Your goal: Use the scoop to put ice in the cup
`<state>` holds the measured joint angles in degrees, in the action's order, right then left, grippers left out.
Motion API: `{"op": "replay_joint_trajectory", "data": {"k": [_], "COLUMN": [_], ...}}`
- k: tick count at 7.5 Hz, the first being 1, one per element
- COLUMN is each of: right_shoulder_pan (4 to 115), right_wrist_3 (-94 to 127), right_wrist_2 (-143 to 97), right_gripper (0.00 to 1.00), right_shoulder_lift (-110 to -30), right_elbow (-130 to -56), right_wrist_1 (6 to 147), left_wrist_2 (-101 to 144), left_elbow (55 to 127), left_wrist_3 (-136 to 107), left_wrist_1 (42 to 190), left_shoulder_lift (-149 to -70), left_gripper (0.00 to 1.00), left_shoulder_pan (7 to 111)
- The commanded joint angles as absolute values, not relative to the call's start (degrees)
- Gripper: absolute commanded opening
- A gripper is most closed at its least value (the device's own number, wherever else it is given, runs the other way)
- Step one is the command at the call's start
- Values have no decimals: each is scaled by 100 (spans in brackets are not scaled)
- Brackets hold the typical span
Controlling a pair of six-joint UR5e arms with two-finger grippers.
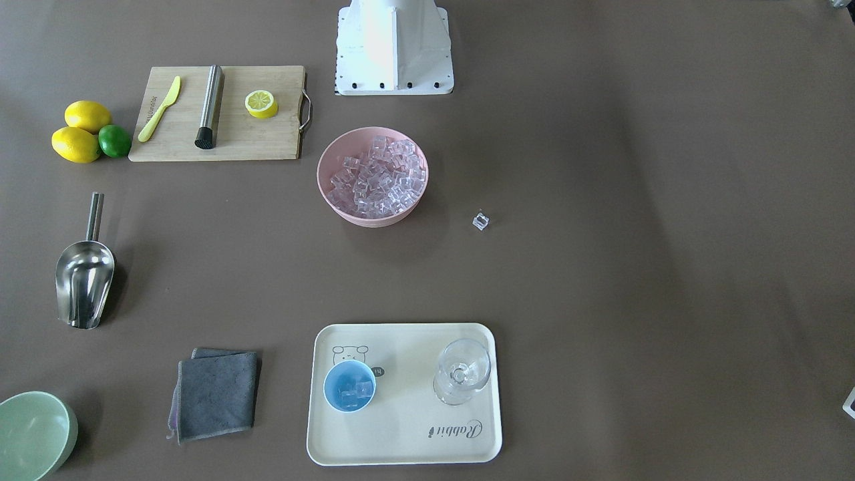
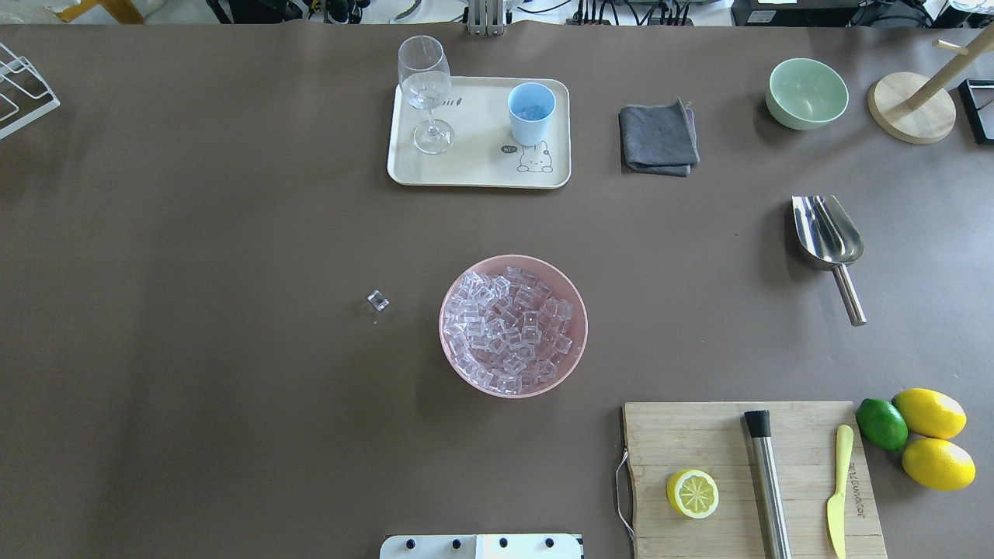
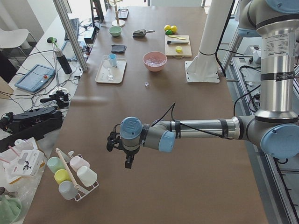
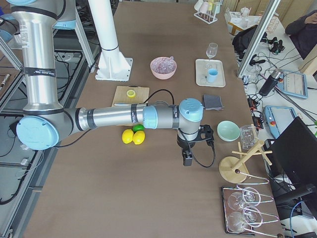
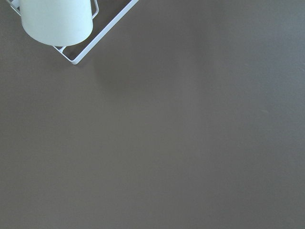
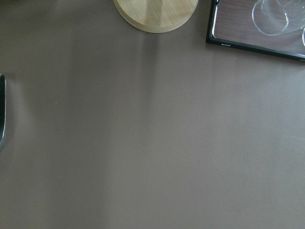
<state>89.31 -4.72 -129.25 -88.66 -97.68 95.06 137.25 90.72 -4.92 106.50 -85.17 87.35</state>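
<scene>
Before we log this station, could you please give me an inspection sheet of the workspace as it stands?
Surface: brown table, one stray cube lying on it.
Job's things: ice fills the pink bowl; cup on the tray holds a few cubes; scoop lies free, empty.
Clutter: glass on tray; cloth; green bowl; board with knife, cylinder, half lemon; two lemons, lime.
Pincers: left pincer and right pincer hang over bare table, far from the job's things; open or shut cannot be told.
Cables: one cable loops off the left arm, another off the right wrist.
Surroundings: mug rack, glass rack, a person.
</scene>
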Motion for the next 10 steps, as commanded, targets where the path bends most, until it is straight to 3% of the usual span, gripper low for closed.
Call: {"op": "replay_joint_trajectory", "data": {"k": [1, 5, 10], "right_shoulder_pan": [8912, 8676, 7034], "right_wrist_3": [-475, 334, 1991], "right_wrist_2": [-13007, -13307, -13095], "right_gripper": [100, 100, 100], "right_shoulder_lift": [-8982, -9167, -8869], "right_elbow": [-9897, -10071, -10836], "right_wrist_1": [9623, 9615, 9659], "left_wrist_2": [13737, 14017, 14185], "left_elbow": [9123, 9640, 9615], "left_wrist_3": [-492, -457, -440], "left_wrist_1": [10652, 10705, 12733], "left_shoulder_lift": [-8517, -8596, -8587], "left_gripper": [98, 98, 98], "left_shoulder_pan": [8745, 8693, 7736]}}
